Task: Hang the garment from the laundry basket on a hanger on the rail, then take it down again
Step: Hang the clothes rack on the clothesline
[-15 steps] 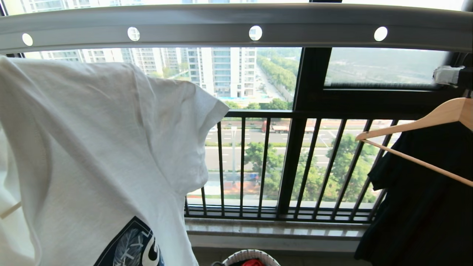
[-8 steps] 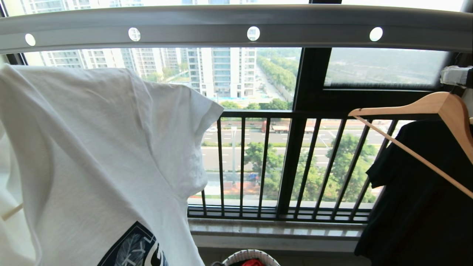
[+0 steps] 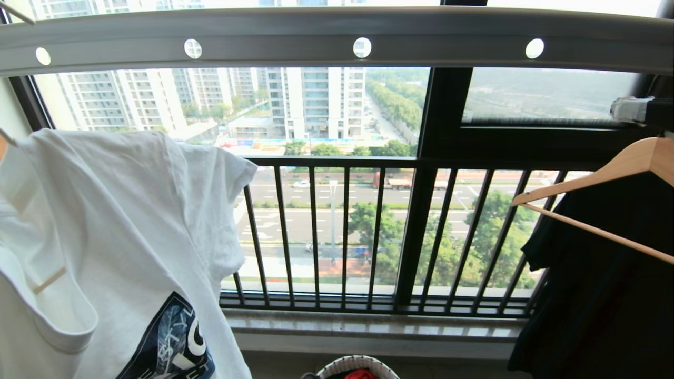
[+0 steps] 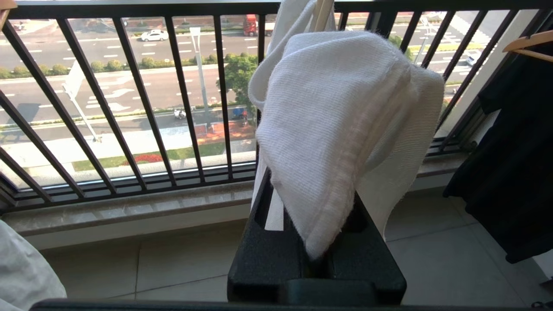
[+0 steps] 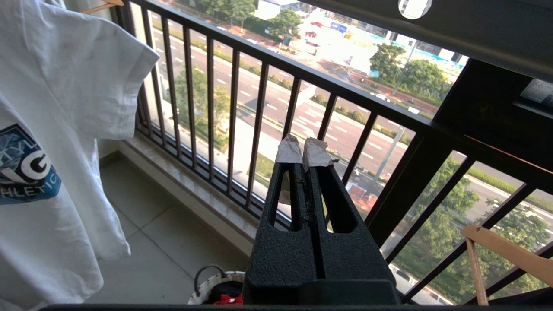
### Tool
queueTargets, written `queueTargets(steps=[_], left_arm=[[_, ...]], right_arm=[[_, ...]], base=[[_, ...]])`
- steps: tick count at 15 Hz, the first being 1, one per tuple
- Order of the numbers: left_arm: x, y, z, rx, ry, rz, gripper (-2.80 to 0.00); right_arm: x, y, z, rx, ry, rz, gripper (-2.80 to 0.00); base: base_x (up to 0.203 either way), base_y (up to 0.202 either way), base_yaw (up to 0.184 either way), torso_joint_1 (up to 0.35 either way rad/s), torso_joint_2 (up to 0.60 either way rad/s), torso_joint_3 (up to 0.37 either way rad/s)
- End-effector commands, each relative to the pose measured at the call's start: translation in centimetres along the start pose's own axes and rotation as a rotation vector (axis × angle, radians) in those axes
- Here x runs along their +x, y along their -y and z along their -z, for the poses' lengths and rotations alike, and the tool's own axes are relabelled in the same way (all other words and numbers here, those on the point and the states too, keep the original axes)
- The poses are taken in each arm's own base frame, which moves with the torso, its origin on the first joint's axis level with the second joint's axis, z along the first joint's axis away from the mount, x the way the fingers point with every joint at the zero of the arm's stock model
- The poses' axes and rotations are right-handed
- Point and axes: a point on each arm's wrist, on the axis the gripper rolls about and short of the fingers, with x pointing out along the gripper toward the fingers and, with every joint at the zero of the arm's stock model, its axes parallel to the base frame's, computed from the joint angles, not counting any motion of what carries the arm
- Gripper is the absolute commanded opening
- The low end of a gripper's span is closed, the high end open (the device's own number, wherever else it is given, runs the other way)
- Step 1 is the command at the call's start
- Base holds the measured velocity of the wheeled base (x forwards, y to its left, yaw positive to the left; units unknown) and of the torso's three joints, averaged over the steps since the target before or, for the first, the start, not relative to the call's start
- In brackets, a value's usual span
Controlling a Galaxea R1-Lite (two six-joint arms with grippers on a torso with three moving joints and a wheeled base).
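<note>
Your left gripper (image 4: 319,224) was closed on white fabric of the garment (image 3: 121,237): a fold of the T-shirt draped down over the black fingers (image 4: 263,216) and hid their tips, with a pale rod, apparently the hanger (image 4: 324,15), rising behind the cloth. In your head view the T-shirt hung at the left, below the rail (image 3: 337,31), its collar sagging open with a thin cream rod showing inside and its sleeve standing out toward the window bars (image 3: 345,231).

Your right gripper (image 5: 302,151) was held up empty near the window bars, well apart from the shirt, its tape-wrapped fingertips pressed together.

The chest graphic was a dark blue and teal angular patch; from the right wrist view you could read "ATHLETIC" in part and large white letters above it, cut off by the edge.

The laundry basket (image 3: 357,366) sat on the pale tiled floor (image 4: 432,242) below the stone sill (image 3: 368,326), something red inside. At the right, a black garment (image 3: 605,295) hung behind a bare light-wood hanger (image 3: 595,179). Beyond the glass lay a road, trees and tall apartment blocks.
</note>
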Motion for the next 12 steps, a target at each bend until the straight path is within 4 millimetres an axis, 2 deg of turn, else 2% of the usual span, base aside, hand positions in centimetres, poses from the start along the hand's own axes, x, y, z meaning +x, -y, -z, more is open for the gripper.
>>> queueTargets(steps=[1,6,12], left_arm=[[1.2,-0.1,-0.1,-0.002,-0.031,-0.004,-2.80],[2.4,-0.2,-0.2,-0.001,-0.039,0.001,-2.80],[7.6,-0.6,-1.1,0.000,-0.039,-0.004,-2.80]], right_arm=[[0.3,0.1,0.1,0.002,-0.005,-0.003,-2.80],[0.5,0.2,0.2,0.004,-0.009,-0.005,-2.80],[1.0,0.3,0.4,0.009,-0.022,-0.007,-2.80]], base=[[0.000,0.000,0.000,0.000,0.00,0.000],[0.000,0.000,0.000,0.000,0.00,0.000],[0.000,0.000,0.000,0.000,0.00,0.000]])
